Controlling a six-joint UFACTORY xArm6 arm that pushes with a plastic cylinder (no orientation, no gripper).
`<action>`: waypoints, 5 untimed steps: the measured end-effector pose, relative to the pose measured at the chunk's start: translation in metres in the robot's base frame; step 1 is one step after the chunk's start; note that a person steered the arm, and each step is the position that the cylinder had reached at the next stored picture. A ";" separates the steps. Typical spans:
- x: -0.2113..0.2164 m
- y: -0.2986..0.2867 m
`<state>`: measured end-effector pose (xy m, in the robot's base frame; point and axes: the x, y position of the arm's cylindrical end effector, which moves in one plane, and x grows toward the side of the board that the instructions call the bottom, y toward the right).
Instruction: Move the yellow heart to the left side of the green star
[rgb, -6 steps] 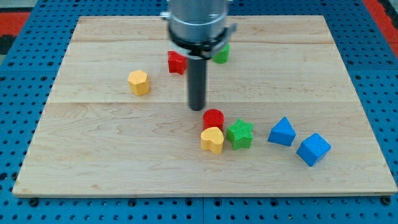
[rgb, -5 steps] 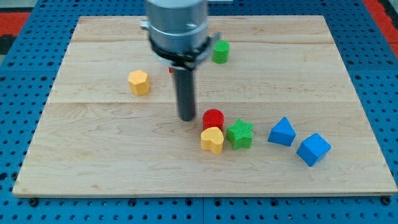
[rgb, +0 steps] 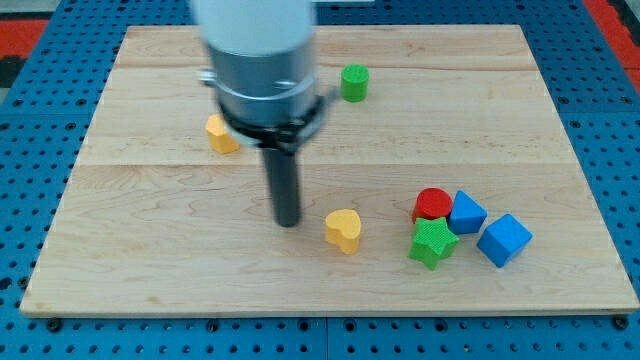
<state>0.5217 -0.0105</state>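
Observation:
The yellow heart (rgb: 343, 229) lies on the wooden board (rgb: 150, 270), below the middle. The green star (rgb: 433, 243) lies well to the heart's right, with a clear gap between them. My tip (rgb: 288, 221) rests on the board just to the left of the yellow heart, a small gap apart from it. The rod and the arm's body rise above it and hide part of the board behind.
A red cylinder (rgb: 432, 205) and a blue block (rgb: 466, 212) sit just above the star; a blue cube (rgb: 504, 240) lies to its right. A green cylinder (rgb: 354, 82) stands near the view's top. A yellow block (rgb: 219, 135) is partly hidden behind the arm.
My tip has moved toward the camera and to the view's left. The green star and red cylinder now lie further right, against the blue blocks. The yellow heart has stayed in place.

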 end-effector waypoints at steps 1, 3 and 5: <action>0.000 -0.014; 0.031 -0.001; 0.009 -0.009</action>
